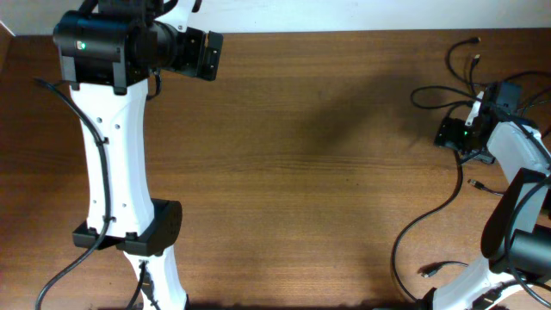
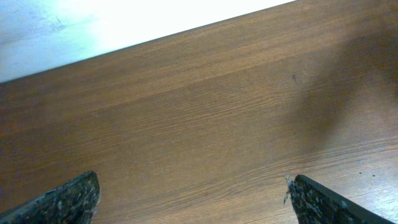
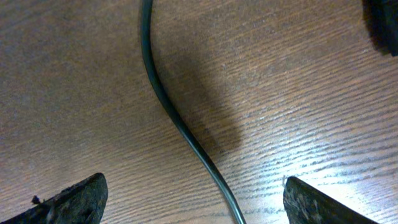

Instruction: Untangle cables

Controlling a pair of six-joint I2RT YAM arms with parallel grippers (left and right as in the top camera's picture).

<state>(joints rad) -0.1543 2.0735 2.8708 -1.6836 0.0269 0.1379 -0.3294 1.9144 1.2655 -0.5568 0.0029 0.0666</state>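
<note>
wood table (image 1: 301, 172), cables (image 1: 395, 254) strewn at right side. right gripper (image 3: 193, 190) jaws spread, gripping nothing; one cable (image 3: 168, 109) runs loose between them, likely being separated. left gripper (image 2: 189, 186) gaping, idle over bare wood.

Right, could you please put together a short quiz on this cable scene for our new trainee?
1. True or false: the left hand is closed on a cable.
2. In the overhead view, on which part of the table do the loose cables lie? A) left side B) centre C) right side
3. What lies on the wood between the open fingers of the right hand?
Key: 1 false, it is open over bare wood; 2 C; 3 a black cable.
</note>
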